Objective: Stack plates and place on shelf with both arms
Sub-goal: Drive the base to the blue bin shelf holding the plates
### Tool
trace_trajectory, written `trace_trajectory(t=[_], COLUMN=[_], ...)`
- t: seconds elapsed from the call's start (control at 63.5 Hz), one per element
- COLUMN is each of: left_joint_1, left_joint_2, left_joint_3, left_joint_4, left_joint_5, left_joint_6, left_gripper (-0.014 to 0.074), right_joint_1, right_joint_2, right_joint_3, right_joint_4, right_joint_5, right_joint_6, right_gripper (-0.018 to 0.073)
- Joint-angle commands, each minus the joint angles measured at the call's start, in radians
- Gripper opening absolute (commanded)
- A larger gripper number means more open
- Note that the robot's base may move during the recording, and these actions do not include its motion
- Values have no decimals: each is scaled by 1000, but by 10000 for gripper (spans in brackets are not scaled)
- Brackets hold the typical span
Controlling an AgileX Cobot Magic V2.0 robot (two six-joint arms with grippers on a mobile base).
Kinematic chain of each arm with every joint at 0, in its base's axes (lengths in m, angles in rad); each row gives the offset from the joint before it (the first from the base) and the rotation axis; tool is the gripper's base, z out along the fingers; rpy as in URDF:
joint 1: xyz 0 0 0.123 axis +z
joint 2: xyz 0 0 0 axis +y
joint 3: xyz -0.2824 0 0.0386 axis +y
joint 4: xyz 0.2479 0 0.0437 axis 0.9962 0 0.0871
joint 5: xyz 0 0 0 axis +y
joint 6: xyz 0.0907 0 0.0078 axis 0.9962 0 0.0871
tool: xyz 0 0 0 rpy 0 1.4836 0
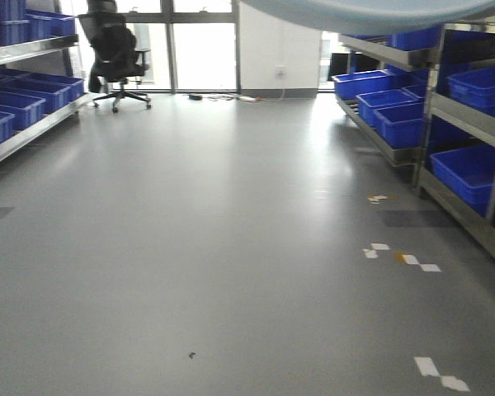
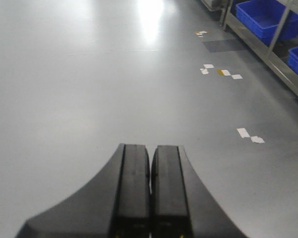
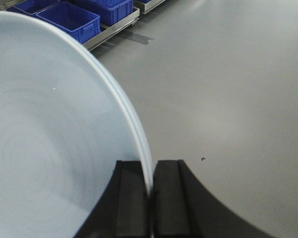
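plate (image 3: 49,124) is gripped by its rim in the right gripper (image 3: 151,171), jaws clamped on the edge, held above the grey floor (image 3: 228,89). left gripper (image 2: 150,153) is seen pressed closed on nothing, blue crates (image 2: 263,15) racked at far right.

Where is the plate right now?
Right wrist view: the plate fills the left side, its rim pinched in the right gripper above the grey floor. The front view catches its edge along the top right.
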Motion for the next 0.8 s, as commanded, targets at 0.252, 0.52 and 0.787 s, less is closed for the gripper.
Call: trace_trajectory(t=[0.252, 0.52, 0.787], left_joint_1=[0, 0, 0], left_joint_2=[6, 6, 6], left_joint_3=[-29, -29, -29], left_joint_4=[-8, -8, -8], left_joint_5=[-85, -85, -85], left_joint_6=[-11, -11, -11], left_gripper=[84, 84, 84], right_joint_1=[-3, -3, -3], right_joint_2=[-10, -10, -10], right_joint_3=[-28, -28, -28], right_joint_4=[22, 22, 22], right_joint_5=[-82, -81, -81], right_joint_6=[-4, -4, -4], right_gripper=[57, 57, 57])
